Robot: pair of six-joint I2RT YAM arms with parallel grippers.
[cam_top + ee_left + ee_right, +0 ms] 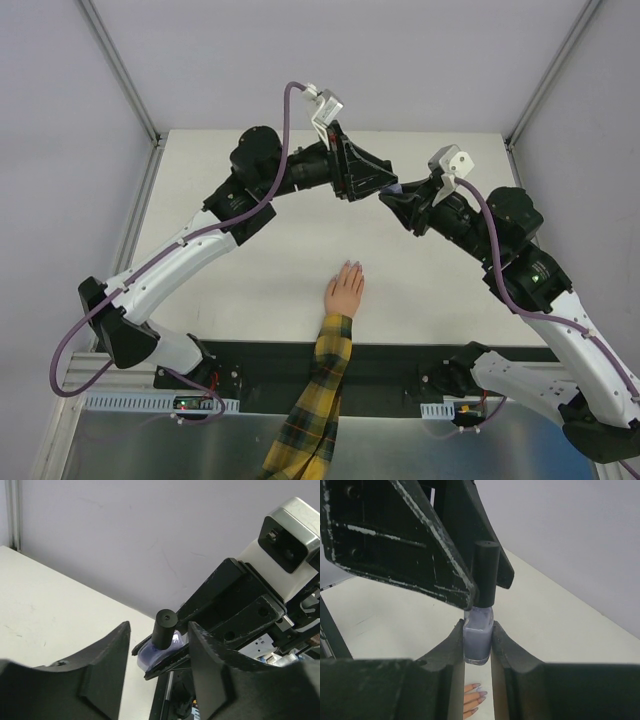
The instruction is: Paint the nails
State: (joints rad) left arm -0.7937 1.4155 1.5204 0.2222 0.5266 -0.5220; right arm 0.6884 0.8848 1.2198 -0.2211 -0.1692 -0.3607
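Two end effectors logged. Condition of each?

– Item 1, right end effector [478, 626]: fingers clamped on the body of a small purple bottle [477, 645], which is held upright above the tabletop [250, 260]. Item 2, left end effector [159, 630]: fingers apart, one on either side of the bottle's black cap [486, 575]. The left wrist view shows a gap on each side, though the far pad may be brushing the cap.

Location of the nails?

– Item 3, nails [478, 690]: on a pale hand [344, 292] lying flat on the tabletop, fingertips pointing away from the arm bases, with a plaid sleeve [318, 390] crossing the near edge. They lie below the bottle, well apart from both end effectors, and show in the gap between the right fingers.
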